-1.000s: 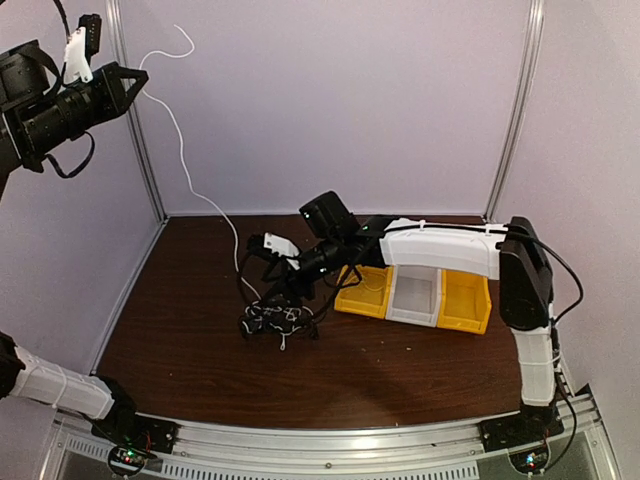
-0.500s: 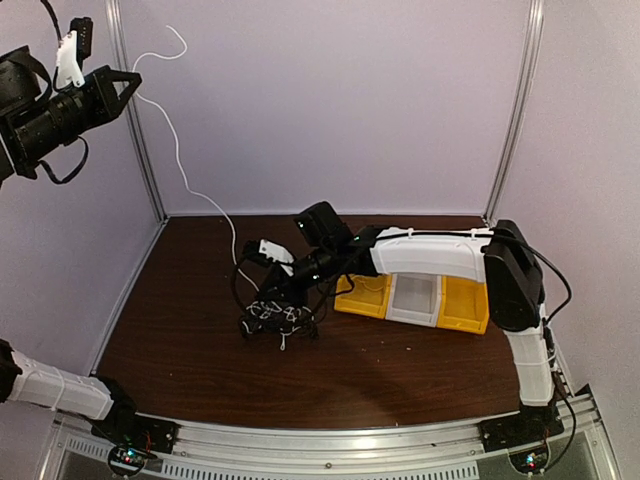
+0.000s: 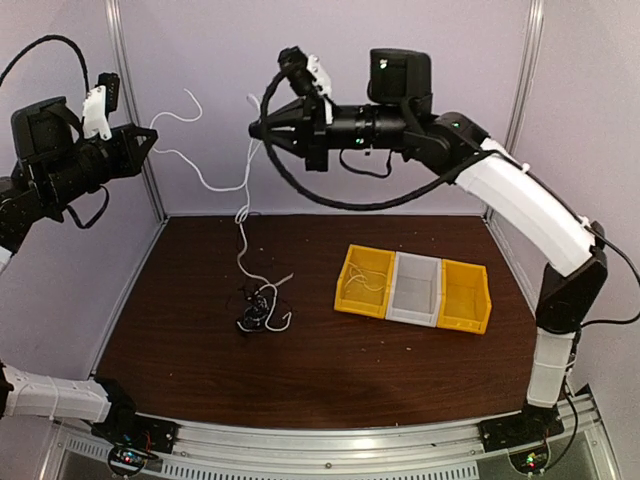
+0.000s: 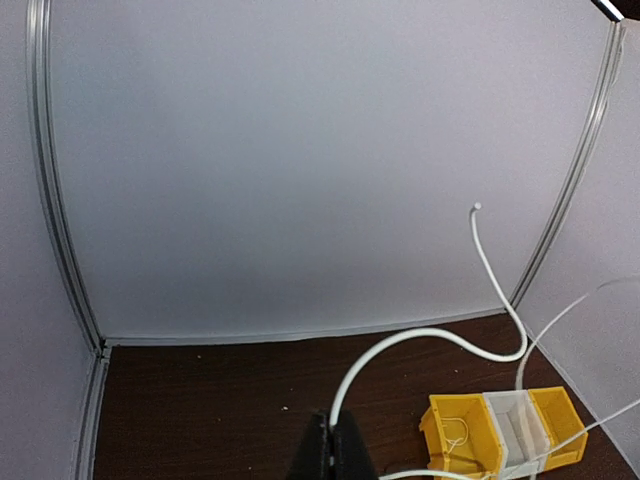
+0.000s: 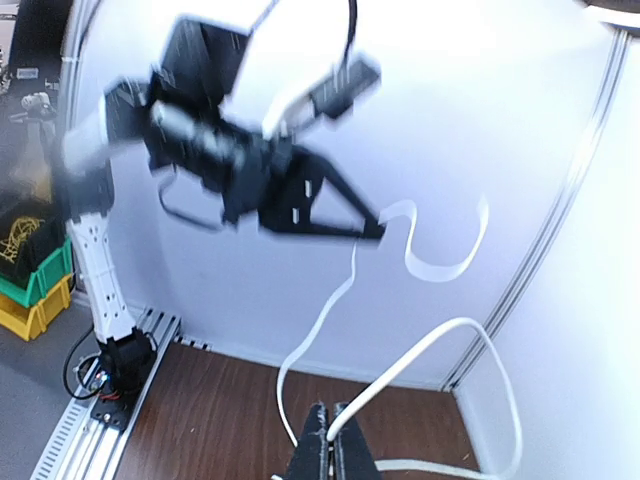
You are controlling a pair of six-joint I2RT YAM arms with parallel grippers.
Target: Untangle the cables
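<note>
1. A dark cable clump [image 3: 258, 310] lies on the table [image 3: 400, 360], left of the bins [image 3: 415, 290].
2. Raised high, left gripper [image 3: 150, 140] and right gripper [image 3: 255, 130] each pinch the white cable [image 3: 240, 215], jaws closed.

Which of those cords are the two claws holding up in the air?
The white cord: both the left gripper and right gripper pinch it high up, while the dark cords lie clumped on the table.

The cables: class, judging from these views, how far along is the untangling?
Done: part of the white cable is lifted clear of the table. In hand: left gripper and right gripper each pinch it, high up. Left: its lower end still runs into the dark clump on the table.
</note>
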